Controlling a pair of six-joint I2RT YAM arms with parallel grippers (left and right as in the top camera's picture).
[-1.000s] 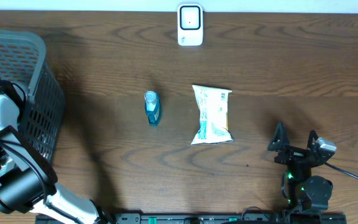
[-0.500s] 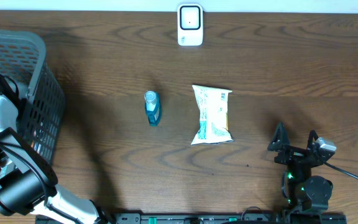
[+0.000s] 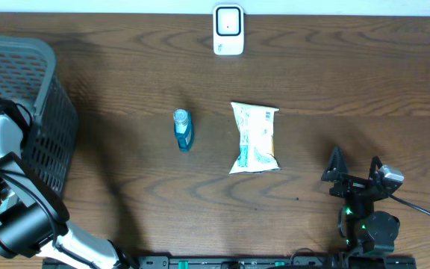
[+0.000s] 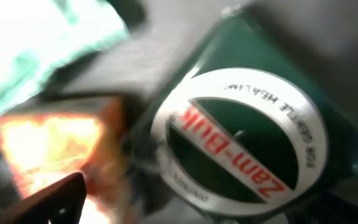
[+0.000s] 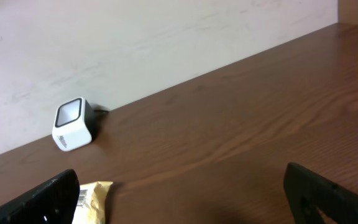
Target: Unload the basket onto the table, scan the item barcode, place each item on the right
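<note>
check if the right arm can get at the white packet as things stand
Probably yes: the right gripper stands open, the packet lies flat close by on the table, and only bare wood shows between them.

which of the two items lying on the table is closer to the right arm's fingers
The white packet, not the blue bottle: it lies to the bottle's right, on the side of the right arm's fingers.

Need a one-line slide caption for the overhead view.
Blue bottle and snack packet lie mid-table, scanner at far edge; right gripper open, left arm over the basket.
</note>
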